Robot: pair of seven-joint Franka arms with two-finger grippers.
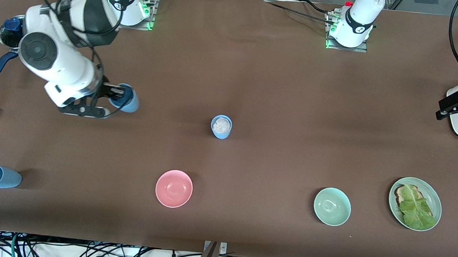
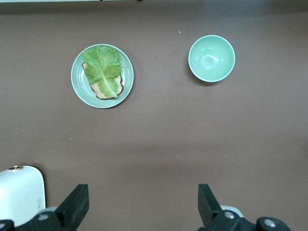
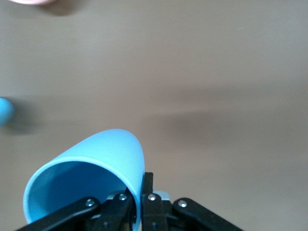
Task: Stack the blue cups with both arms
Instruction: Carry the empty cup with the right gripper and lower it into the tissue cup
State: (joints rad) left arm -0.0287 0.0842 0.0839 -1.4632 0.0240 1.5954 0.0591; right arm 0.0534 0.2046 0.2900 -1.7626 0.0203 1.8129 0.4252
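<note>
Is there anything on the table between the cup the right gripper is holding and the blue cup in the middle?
Nothing visible. The right gripper grips a blue cup; only bare tabletop lies between it and the middle cup.

- Both arms [image 1: 78,18] are glossy white with dark grey round joints and black cables.
- Green lights glow at their bases.
- Black jaws carry small silver screws.

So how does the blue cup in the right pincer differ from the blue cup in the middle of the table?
The held cup is gripped by its rim in the right pincer and tilted; the middle cup stands upright and free. The held cup looks empty in the right wrist view; the middle cup holds something whitish. Both are blue.
</note>
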